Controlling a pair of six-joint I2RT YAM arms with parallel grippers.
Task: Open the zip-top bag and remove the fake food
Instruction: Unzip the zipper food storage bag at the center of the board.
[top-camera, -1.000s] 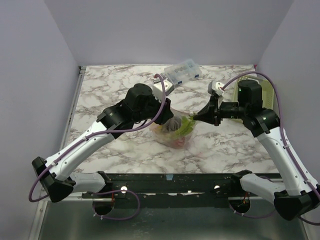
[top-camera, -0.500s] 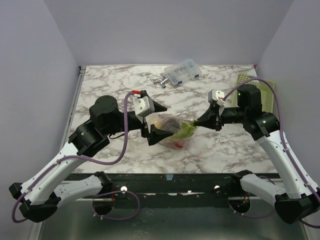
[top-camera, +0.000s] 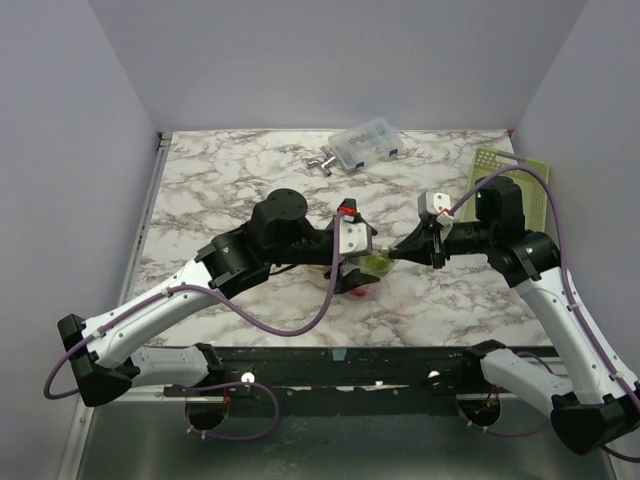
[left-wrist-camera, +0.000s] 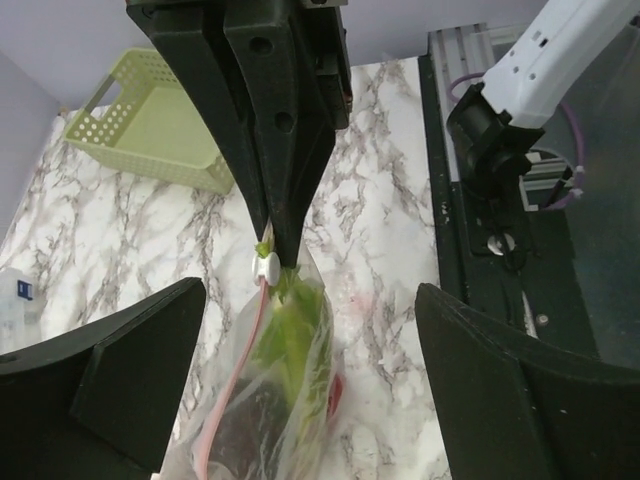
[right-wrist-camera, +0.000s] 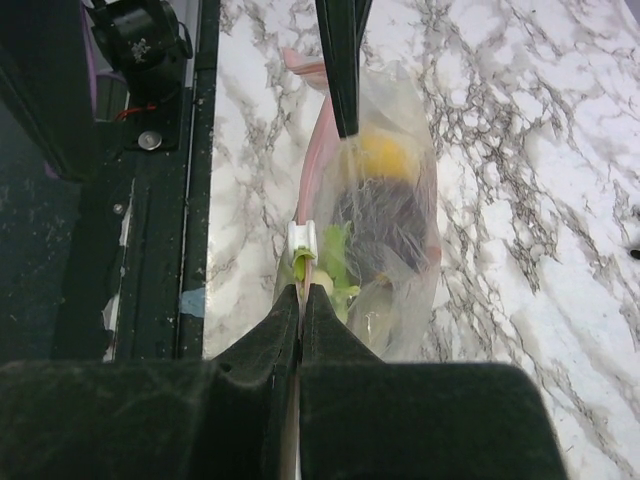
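Observation:
The zip-top bag (top-camera: 366, 274) lies mid-table, clear and crinkled, with its pink strip (left-wrist-camera: 238, 375) on edge. My right gripper (right-wrist-camera: 302, 292) is shut on the strip's end, just behind the white slider (right-wrist-camera: 302, 240). Through the plastic, the fake food shows as a yellow lemon (right-wrist-camera: 386, 156), a dark purple piece (right-wrist-camera: 388, 226), a green stalk (left-wrist-camera: 290, 335) and a red piece (left-wrist-camera: 334, 392). My left gripper (left-wrist-camera: 310, 305) is wide open, one finger on each side of the bag and touching neither side. From above, the left gripper (top-camera: 352, 268) faces the right gripper (top-camera: 394, 254) across the bag.
A light green perforated basket (top-camera: 497, 161) stands at the back right, partly behind the right arm. A small clear plastic box (top-camera: 365, 143) and a metal fitting (top-camera: 322, 162) lie at the back centre. The black frame rail (right-wrist-camera: 150, 200) runs along the table's near edge.
My left gripper opened, swung back to the left off the bag, then came in again and now straddles it. The right gripper kept its pinch on the strip.

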